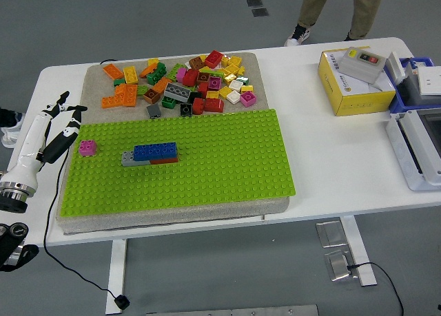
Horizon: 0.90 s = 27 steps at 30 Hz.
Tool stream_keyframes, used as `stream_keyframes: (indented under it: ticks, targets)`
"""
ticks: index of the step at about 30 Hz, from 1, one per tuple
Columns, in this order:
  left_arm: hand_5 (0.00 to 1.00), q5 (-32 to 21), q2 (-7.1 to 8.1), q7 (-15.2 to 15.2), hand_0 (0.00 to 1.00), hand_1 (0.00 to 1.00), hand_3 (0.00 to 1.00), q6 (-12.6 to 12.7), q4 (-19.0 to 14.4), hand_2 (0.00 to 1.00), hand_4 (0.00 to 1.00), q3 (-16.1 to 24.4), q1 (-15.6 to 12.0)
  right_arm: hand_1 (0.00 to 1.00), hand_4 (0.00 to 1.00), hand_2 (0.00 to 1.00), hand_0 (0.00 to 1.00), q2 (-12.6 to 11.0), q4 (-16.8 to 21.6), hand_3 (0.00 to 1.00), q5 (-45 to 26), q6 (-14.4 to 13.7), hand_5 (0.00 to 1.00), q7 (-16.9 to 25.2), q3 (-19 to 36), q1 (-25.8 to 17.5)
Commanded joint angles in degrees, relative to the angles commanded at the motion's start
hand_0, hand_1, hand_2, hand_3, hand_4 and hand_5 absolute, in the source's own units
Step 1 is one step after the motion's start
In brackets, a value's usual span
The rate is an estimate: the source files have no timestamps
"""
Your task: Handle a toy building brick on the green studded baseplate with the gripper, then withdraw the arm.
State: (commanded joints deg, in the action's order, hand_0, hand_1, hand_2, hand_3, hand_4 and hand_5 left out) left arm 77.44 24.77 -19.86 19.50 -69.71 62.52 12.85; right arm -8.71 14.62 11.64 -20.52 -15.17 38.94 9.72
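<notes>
The white table [331, 158] fills most of the view, and the green baseplate [207, 164] lies on its left half, resting on a grey pad whose far strip shows beyond the plate. Taking the baseplate as the landmark: a loose pile of bricks [186, 82] in orange, yellow, red, green, pink and grey covers the pad just beyond the plate's far edge. Well to the right of the plate, near the table's far right corner, sits a yellow box [344, 89] with a grey switch unit [363, 63] on top; further right are a blue bin and a pale tray at the table's edge, partly cut off. Beyond the table's far side, a person's legs and shoes [331, 16] stand on the floor.

On the plate itself, left of its middle, a short stack of bricks [151, 154] is pressed onto the studs: blue on top, grey and red-brown beneath. A small pink brick [87, 147] stands alone on the studs at the plate's left edge, left of the stack and apart from it.

The left hand [60, 122] hangs just off the plate's left side, over the table's left end, near the pink brick but not touching it. Its fingers are spread apart and hold nothing. The white forearm runs down toward the picture's lower left corner.
</notes>
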Motion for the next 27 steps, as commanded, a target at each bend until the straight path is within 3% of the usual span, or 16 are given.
stream_keyframes:
  ticks: [27]
  targets:
    - [0.753,-0.05,-0.59,-0.29,0.979,0.97,0.677,-0.07,0.82,0.99,0.537,0.38,-0.03,0.559,0.597,0.675,0.614,-0.68,-0.42,0.635,-2.33,0.22,0.998,2.65,-1.33,0.05]
